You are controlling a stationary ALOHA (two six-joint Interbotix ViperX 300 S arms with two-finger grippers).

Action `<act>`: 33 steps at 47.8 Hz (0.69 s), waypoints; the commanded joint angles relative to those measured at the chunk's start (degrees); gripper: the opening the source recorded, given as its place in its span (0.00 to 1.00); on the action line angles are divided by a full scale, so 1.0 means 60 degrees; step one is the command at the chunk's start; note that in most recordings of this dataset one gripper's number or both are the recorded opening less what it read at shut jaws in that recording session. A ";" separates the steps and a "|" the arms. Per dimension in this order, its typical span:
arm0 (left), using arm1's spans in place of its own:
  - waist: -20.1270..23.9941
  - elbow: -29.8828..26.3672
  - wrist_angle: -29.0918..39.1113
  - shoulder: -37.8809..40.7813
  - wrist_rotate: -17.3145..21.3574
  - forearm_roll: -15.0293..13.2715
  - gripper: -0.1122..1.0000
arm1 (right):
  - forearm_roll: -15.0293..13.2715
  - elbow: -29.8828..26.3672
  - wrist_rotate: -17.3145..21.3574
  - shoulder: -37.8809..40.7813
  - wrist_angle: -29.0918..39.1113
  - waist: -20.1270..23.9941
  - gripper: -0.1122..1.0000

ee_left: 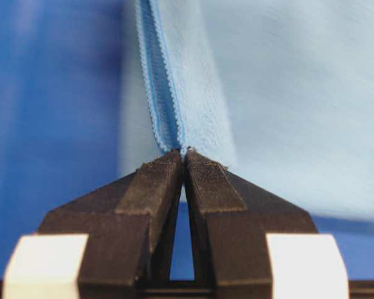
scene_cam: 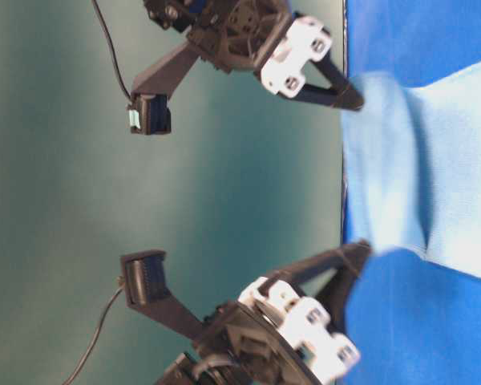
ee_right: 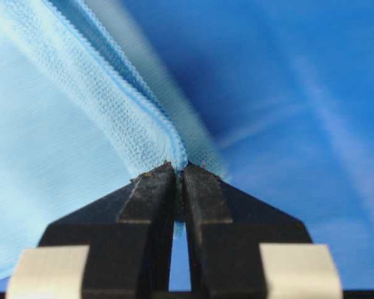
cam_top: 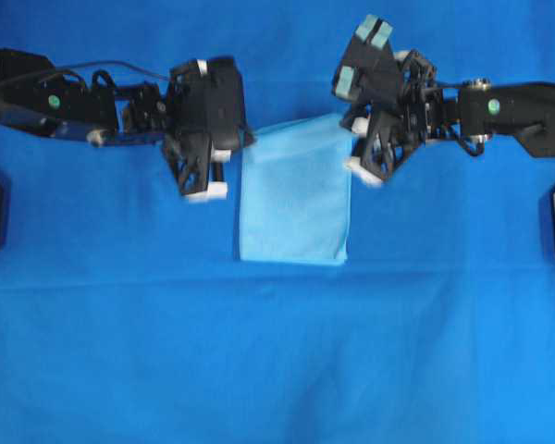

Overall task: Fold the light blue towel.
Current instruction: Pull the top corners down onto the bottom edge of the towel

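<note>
The light blue towel is gripped at 2 corners by the left hand and the right hand; next, the raised edge should be laid onto the opposite edge.

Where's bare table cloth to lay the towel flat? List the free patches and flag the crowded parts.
Free: the wide strip of table cloth below the light blue towel, and the band above both arms. Crowded: the towel's upper corners, where the left claw and right claw each pinch its hem, and the arms running out to both side edges.
</note>
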 commanded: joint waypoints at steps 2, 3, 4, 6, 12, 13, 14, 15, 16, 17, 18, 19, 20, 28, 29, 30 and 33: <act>-0.0601 -0.0029 0.0190 -0.0264 -0.0132 0.0000 0.12 | 0.0015 0.0044 0.0366 -0.0264 0.0205 0.0571 0.14; -0.0703 -0.0015 0.0205 -0.0264 -0.0161 0.0000 0.12 | 0.0015 0.0059 0.0425 -0.0264 0.0220 0.0674 0.14; -0.0820 -0.0015 0.0220 -0.0249 -0.0190 0.0000 0.12 | 0.0015 0.0073 0.0483 -0.0264 0.0220 0.0762 0.14; -0.1011 -0.0015 0.0220 -0.0234 -0.0264 -0.0015 0.12 | 0.0015 0.0103 0.0601 -0.0264 0.0220 0.0937 0.14; -0.1494 0.0000 0.0234 -0.0190 -0.0513 0.0000 0.12 | 0.0015 0.0176 0.0967 -0.0264 0.0205 0.1421 0.14; -0.1553 0.0000 0.0234 -0.0190 -0.0513 0.0000 0.12 | 0.0015 0.0176 0.1025 -0.0264 0.0205 0.1479 0.14; -0.1626 0.0000 0.0234 -0.0176 -0.0527 0.0000 0.12 | 0.0015 0.0190 0.1084 -0.0264 0.0190 0.1553 0.14; -0.1699 0.0015 0.0234 -0.0161 -0.0527 0.0000 0.12 | 0.0015 0.0220 0.1172 -0.0264 0.0190 0.1655 0.14; -0.1758 0.0029 0.0234 -0.0146 -0.0527 0.0000 0.12 | 0.0015 0.0249 0.1216 -0.0264 0.0176 0.1714 0.14; -0.1816 0.0029 0.0234 -0.0146 -0.0527 0.0000 0.12 | 0.0015 0.0264 0.1260 -0.0264 0.0161 0.1772 0.14; -0.1890 0.0029 0.0234 -0.0132 -0.0527 0.0000 0.12 | 0.0029 0.0293 0.1304 -0.0264 0.0146 0.1831 0.14; -0.1934 0.0044 0.0234 -0.0117 -0.0527 0.0000 0.12 | 0.0015 0.0308 0.1377 -0.0264 0.0117 0.1890 0.14; -0.1992 0.0044 0.0234 -0.0117 -0.0527 0.0000 0.12 | 0.0015 0.0308 0.1421 -0.0249 0.0088 0.1934 0.14; -0.2285 0.0015 0.0410 -0.0088 -0.0513 0.0000 0.12 | 0.0015 0.0410 0.1743 -0.0161 -0.0352 0.2168 0.14; -0.2285 0.0029 0.0439 -0.0088 -0.0498 0.0000 0.12 | 0.0015 0.0410 0.1758 -0.0146 -0.0396 0.2183 0.14; -0.2285 0.0029 0.0469 -0.0088 -0.0513 0.0000 0.12 | 0.0029 0.0410 0.1758 -0.0132 -0.0439 0.2197 0.14; -0.2285 0.0044 0.0557 -0.0088 -0.0498 0.0000 0.12 | 0.0015 0.0410 0.1758 -0.0073 -0.0571 0.2197 0.14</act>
